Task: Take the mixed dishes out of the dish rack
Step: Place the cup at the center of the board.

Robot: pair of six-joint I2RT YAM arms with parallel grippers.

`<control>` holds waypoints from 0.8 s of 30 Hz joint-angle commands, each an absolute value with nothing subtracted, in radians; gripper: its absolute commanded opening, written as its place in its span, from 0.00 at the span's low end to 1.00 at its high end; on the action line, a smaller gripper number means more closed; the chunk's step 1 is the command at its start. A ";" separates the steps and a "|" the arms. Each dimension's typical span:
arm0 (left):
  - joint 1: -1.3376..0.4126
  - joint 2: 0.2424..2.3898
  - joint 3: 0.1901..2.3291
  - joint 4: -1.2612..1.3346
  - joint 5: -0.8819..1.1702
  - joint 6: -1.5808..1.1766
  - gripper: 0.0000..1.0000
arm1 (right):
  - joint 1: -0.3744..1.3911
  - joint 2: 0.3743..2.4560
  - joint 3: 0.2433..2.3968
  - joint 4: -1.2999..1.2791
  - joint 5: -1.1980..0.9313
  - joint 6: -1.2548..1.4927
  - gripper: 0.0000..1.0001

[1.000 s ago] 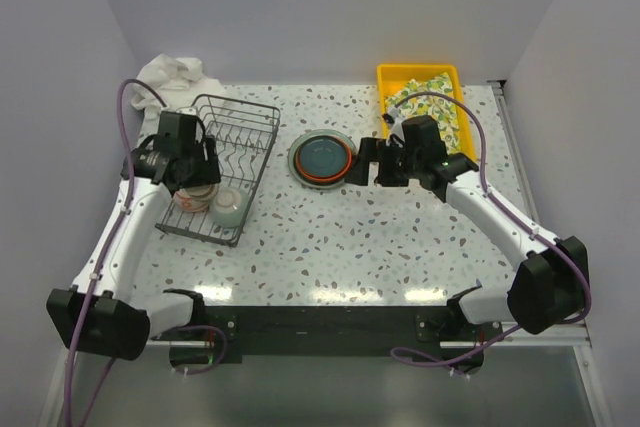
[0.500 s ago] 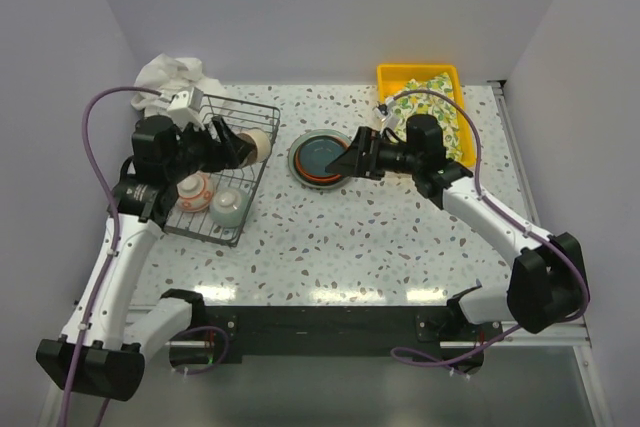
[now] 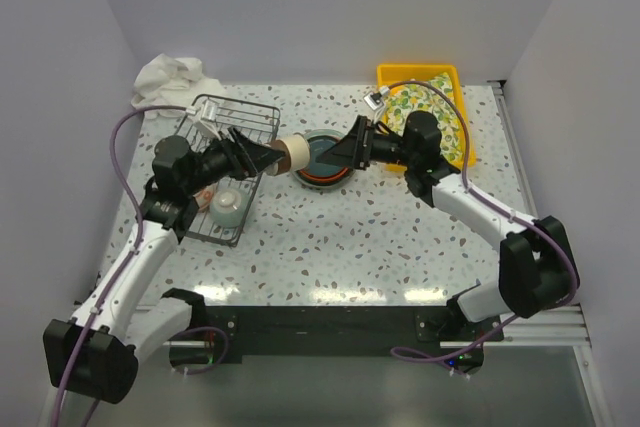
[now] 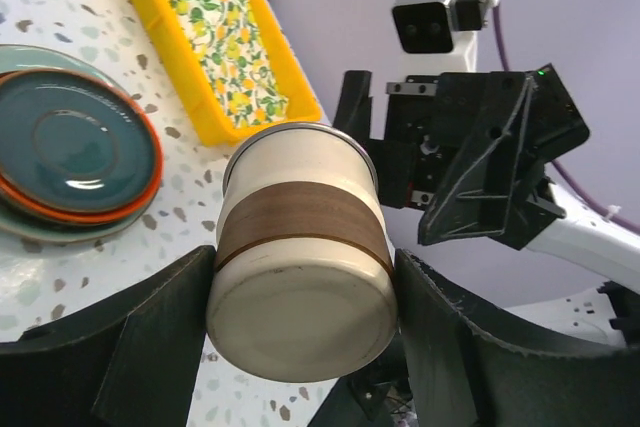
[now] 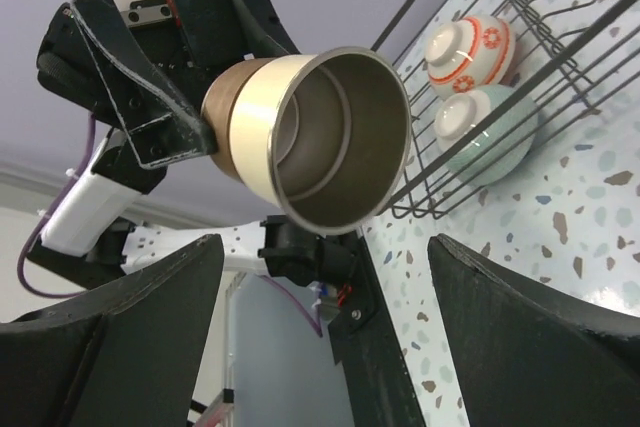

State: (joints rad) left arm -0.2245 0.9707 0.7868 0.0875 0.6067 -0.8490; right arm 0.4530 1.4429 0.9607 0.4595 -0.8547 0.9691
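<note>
My left gripper [image 3: 281,154] is shut on a cream cup with a brown band [image 3: 294,152]. It holds the cup on its side in the air, just right of the dish rack [image 3: 243,122]. In the left wrist view the cup [image 4: 300,247] sits between both fingers [image 4: 155,347]. My right gripper [image 3: 337,154] is open and faces the cup's mouth [image 5: 325,137] from a short way off, not touching it. A red-white bowl [image 5: 468,45] and a pale green bowl [image 5: 492,127] lie in the rack [image 5: 545,42]. A teal plate [image 4: 65,147] tops a stack of plates on the table.
A yellow tray [image 3: 418,71] with a lemon-print cloth [image 4: 225,32] stands at the back right. A white rag [image 3: 170,75] lies behind the rack. The plate stack [image 3: 322,175] lies under my right gripper. Walls close in the left, back and right.
My left gripper has lifted the banded cup out of the rack and carried it right. My right gripper has swung left and tilted up to face the cup.
</note>
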 commanded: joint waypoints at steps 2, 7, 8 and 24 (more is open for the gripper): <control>-0.285 0.992 0.752 0.328 0.629 -0.966 0.33 | 0.489 1.466 1.008 0.620 -0.917 1.026 0.83; -0.322 1.014 0.692 0.435 0.617 -1.035 0.32 | 0.506 1.480 1.015 0.699 -0.954 1.071 0.74; -0.324 1.015 0.674 0.446 0.617 -1.051 0.32 | 0.506 1.480 1.020 0.701 -0.963 1.072 0.72; -0.330 1.008 0.646 0.336 0.558 -0.901 0.71 | 0.515 1.398 0.982 0.519 -0.956 0.930 0.00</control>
